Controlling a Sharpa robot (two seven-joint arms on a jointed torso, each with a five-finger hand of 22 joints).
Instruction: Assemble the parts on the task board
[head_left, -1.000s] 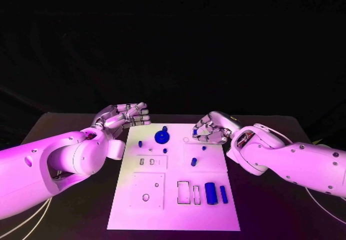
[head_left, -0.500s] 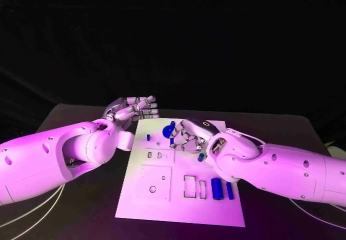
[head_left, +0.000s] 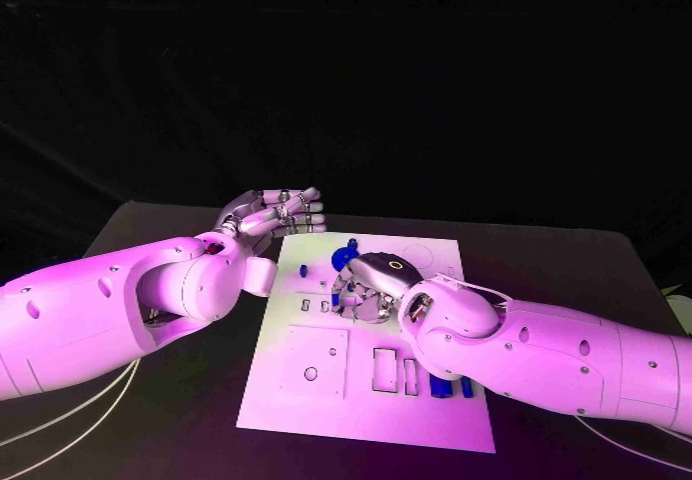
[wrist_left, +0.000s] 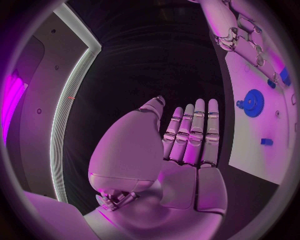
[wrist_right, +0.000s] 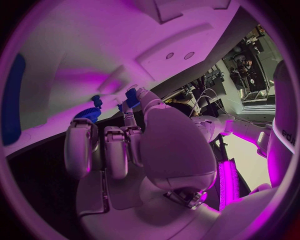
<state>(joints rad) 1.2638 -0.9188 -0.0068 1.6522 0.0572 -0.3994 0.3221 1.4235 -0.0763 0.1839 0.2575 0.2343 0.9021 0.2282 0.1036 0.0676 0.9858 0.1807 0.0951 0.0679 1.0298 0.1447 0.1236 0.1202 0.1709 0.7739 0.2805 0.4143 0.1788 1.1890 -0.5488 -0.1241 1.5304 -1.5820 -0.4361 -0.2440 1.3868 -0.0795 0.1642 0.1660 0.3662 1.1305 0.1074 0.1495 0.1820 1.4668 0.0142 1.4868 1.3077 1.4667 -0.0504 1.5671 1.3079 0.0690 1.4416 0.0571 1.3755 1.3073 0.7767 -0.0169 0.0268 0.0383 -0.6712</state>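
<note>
task board (head_left: 310, 395) is the white plate in the middle of the black table (head_left: 159, 225), seen whole-ish from the head view. left hand (head_left: 274, 213) sits off the board's far left corner, above the table and touching no part. left wrist view gives it clearer: left hand (wrist_left: 187, 135) has fingers straight and side by side, thumb apart, palm empty, holding nothing. that same view also catches the blue gear (wrist_left: 253, 103) lying on the board beside it, plus a small blue part (wrist_left: 267, 141) nearer, both clear of the hand.

right hand (head_left: 368, 285) is down over the middle of the board, right arm covering much of the board's right side. head view: fingers are curled down near the board surface, just near side of the blue gear (head_left: 343, 257); cannot tell from here if anything is in them. right wrist view adds more: right hand (wrist_right: 125, 150) fingers are bent forward close together, and a small blue piece (wrist_right: 132, 97) sits right at the fingertips (wrist_right: 128, 117), with the gear (wrist_right: 90, 114) just beside. whether the piece is pinched or only touched, cannot tell.

blue bars (head_left: 450, 386) poke out below the right arm near the board's near right slots. rectangular cutouts (head_left: 385, 368) lie beside them.
</note>
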